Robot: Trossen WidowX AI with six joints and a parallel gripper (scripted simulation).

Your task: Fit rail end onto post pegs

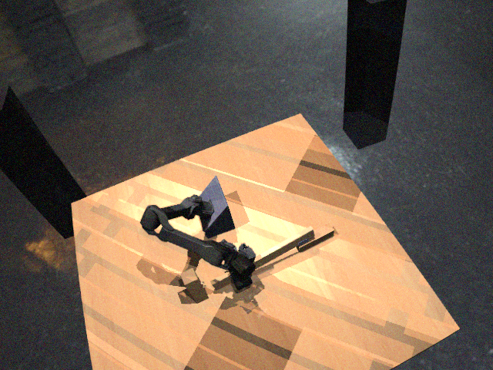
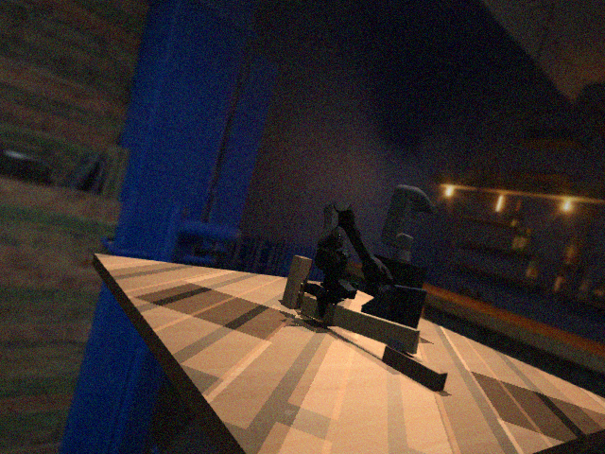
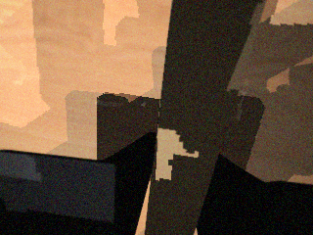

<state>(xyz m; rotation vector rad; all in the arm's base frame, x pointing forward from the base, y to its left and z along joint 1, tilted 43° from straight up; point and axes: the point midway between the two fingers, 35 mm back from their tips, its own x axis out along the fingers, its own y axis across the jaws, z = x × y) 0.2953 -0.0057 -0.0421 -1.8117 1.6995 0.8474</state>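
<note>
The wooden rail (image 1: pixel 284 247) (image 2: pixel 376 327) (image 3: pixel 205 59) runs from the post toward the low footboard block (image 1: pixel 318 240) (image 2: pixel 415 370). Its far end is over or beside the block; whether it sits in the bracket is unclear. The short wooden post (image 1: pixel 193 287) (image 2: pixel 296 282) stands upright. The rail's near end is close in front of it, with a small gap in the top view. The pegs are too small to make out clearly. My gripper (image 1: pixel 242 275) (image 2: pixel 326 311) (image 3: pixel 170 142) is shut on the rail near its post end, one finger on each side. Any lift off the table is hard to tell.
A dark blue wedge-shaped block (image 1: pixel 219 206) (image 2: pixel 400 308) stands at the arm's base, behind the rail. The arm reaches over from that side. The patterned wooden table (image 1: pixel 358 302) (image 2: pixel 273 381) has strong shadows. Dark pillars (image 1: pixel 372 75) stand beyond its edges.
</note>
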